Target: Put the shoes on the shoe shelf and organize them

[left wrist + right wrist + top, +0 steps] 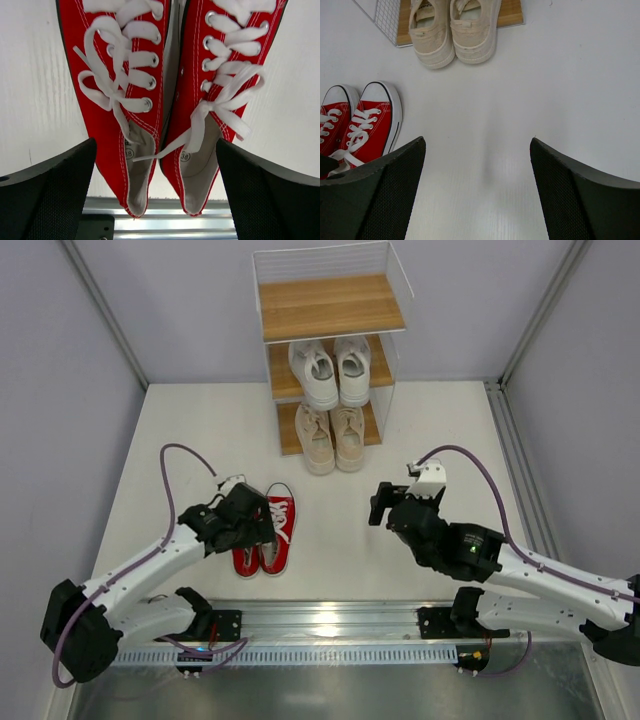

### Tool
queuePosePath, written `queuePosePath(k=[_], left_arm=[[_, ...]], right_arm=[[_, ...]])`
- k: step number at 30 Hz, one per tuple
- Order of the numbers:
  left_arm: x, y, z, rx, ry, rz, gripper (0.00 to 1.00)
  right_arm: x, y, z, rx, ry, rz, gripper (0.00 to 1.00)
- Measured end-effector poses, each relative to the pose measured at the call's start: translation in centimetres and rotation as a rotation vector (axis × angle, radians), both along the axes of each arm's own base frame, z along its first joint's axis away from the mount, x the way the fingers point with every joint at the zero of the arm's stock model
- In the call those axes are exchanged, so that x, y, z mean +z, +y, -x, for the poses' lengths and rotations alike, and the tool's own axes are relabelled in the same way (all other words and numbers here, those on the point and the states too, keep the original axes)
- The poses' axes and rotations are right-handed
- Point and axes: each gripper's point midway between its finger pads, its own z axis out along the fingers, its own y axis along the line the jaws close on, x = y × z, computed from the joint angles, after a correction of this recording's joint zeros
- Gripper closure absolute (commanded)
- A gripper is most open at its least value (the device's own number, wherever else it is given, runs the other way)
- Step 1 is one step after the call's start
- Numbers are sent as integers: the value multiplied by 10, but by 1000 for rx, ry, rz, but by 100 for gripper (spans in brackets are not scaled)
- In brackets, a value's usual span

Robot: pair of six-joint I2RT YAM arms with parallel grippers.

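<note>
Red canvas sneakers [112, 127] sit side by side between the left jaws, spread wide; the right jaws, slightly less wide, hold nothing above the white counter [485, 100].

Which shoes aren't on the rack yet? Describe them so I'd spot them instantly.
Start at the tall shoe shelf at the back of the table, then come forward. On the table left of centre lies the red pair. Unlike the beige pair and white pair on the shelf, it is bright red with white laces.
</note>
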Motion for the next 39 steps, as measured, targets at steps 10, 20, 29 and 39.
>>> queuePosePath(k=[10, 20, 29, 39], left_arm=[[-25, 0, -15, 21, -35, -51, 20], [-34, -18, -16, -63, -80, -63, 55], [-42, -21, -12, -147, -82, -151, 76], [-47, -29, -14, -168, -88, -144, 90]], right_arm=[[-11, -13, 6, -15, 14, 2, 15], [-15, -15, 8, -22, 27, 8, 15], [-16, -15, 8, -24, 30, 7, 15], [-17, -17, 9, -24, 33, 13, 15]])
